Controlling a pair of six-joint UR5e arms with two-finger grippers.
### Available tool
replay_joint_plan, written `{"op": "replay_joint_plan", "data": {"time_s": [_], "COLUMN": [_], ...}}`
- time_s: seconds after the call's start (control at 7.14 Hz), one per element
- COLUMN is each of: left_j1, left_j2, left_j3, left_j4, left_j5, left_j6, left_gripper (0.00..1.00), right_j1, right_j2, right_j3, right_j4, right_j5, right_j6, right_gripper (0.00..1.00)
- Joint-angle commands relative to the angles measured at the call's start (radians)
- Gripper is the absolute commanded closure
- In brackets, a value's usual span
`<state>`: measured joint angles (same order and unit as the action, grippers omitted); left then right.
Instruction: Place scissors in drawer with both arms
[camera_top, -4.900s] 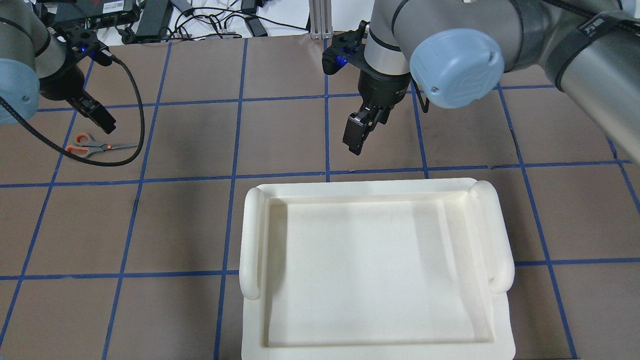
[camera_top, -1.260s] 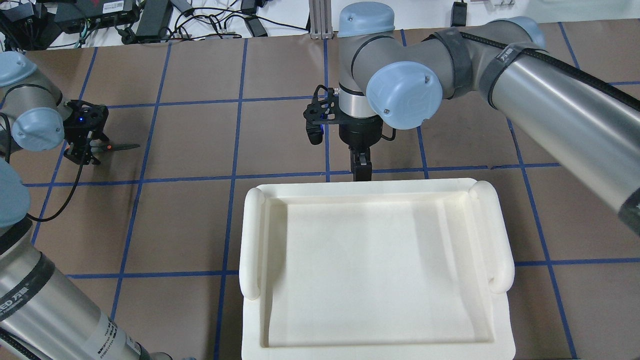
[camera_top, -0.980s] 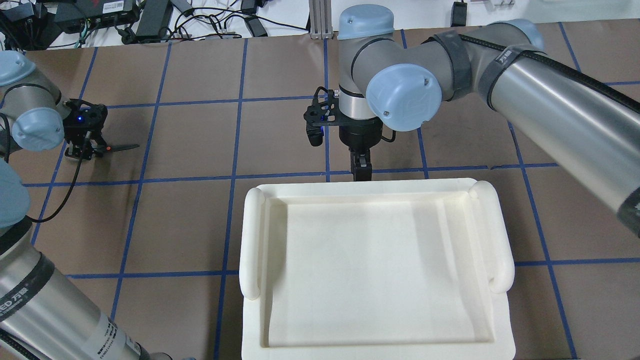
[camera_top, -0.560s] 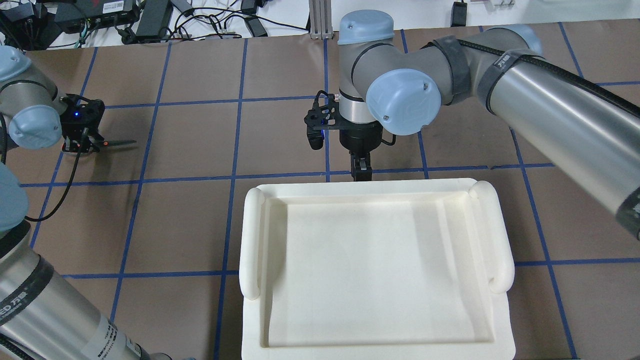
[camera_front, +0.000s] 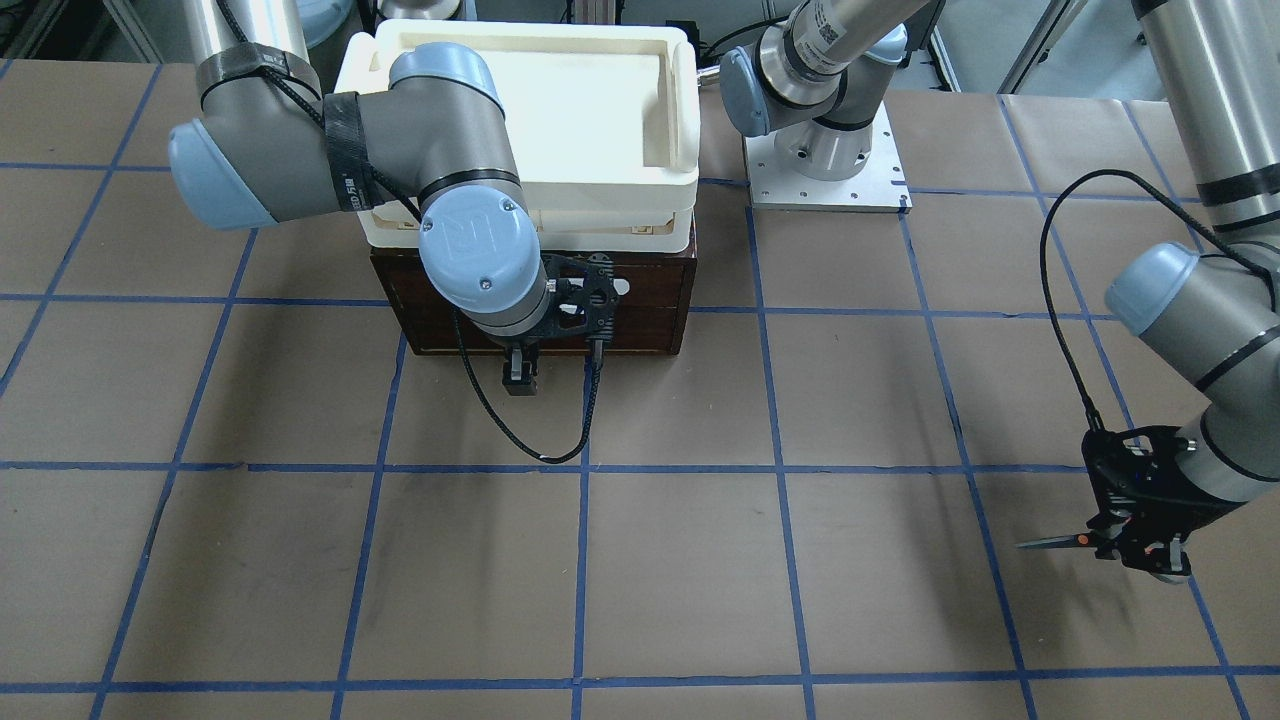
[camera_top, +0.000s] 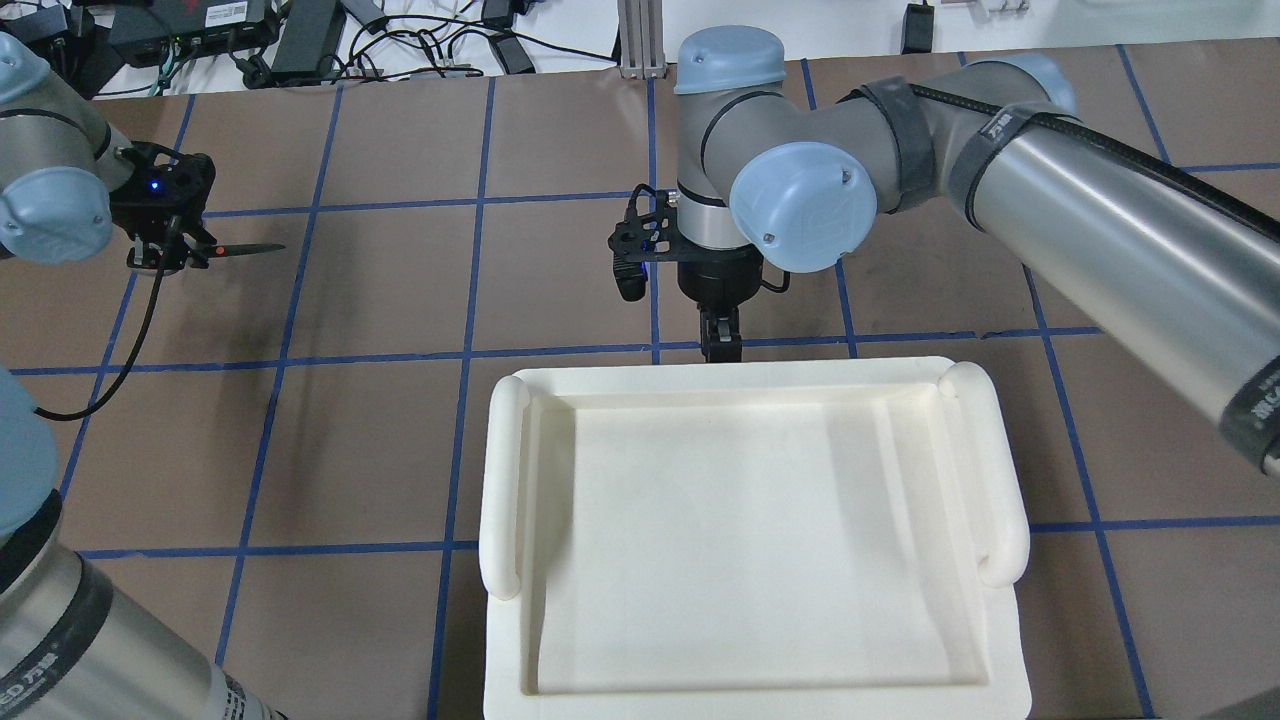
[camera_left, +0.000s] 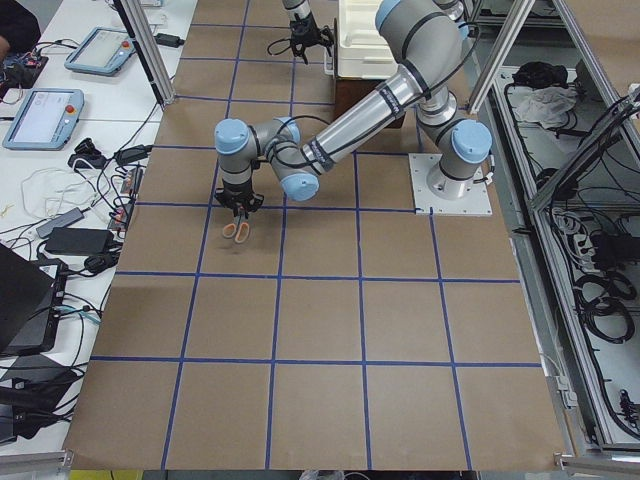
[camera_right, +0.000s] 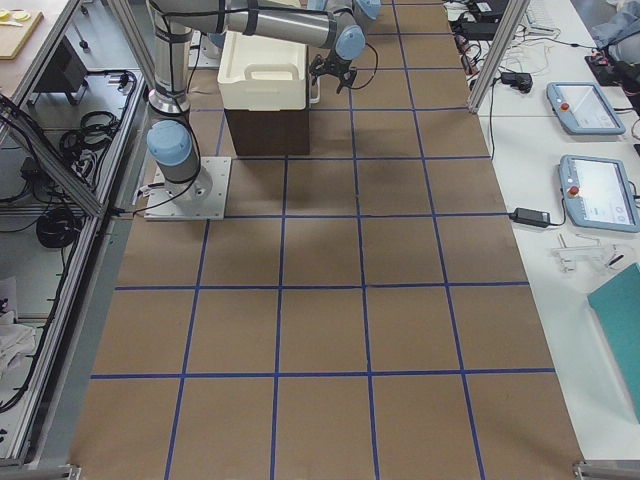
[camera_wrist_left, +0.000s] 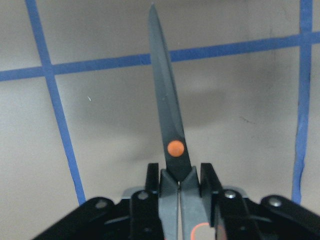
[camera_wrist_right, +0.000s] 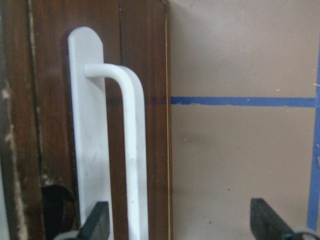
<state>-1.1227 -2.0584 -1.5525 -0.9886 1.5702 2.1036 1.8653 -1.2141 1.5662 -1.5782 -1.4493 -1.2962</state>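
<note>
While the right hand hangs wide around the white handle of the shut drawer, farther out the left hand, pinching the scissors near their pivot, has lifted them off the table; pulling the drawer open probably comes next.

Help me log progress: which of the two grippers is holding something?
The left gripper: it is shut on the scissors. The right gripper is open at the drawer's white handle.

Brown paper covers the surface, gridded with blue tape. White benches beside it hold pendants and cables.
</note>
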Motion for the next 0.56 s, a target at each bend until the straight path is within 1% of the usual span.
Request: {"op": "replay_joint_plan", "data": {"time_s": [0.0, 0.28, 0.42], "left_j1": [-0.035, -0.109, -0.118], "left_j2": [0.082, 0.109, 0.118], "left_j3": [0.012, 0.014, 0.012], "left_j4": [-0.079, -0.082, -0.084], "left_j5": [-0.038, -0.026, -0.024], "left_j6": [-0.129, -0.167, -0.175], "left_gripper": [1.0, 1.0, 1.0], "right_j1": [0.0, 0.0, 0.0], "right_j2": [0.004, 0.02, 0.025], "right_j3": [-0.003, -0.011, -0.011], "right_j4": [-0.005, -0.014, -0.028], "right_j5": [0.001, 0.001, 0.001], "right_j6": [-0.002, -0.003, -0.005], "right_gripper": [0.0, 0.0, 0.0]}}
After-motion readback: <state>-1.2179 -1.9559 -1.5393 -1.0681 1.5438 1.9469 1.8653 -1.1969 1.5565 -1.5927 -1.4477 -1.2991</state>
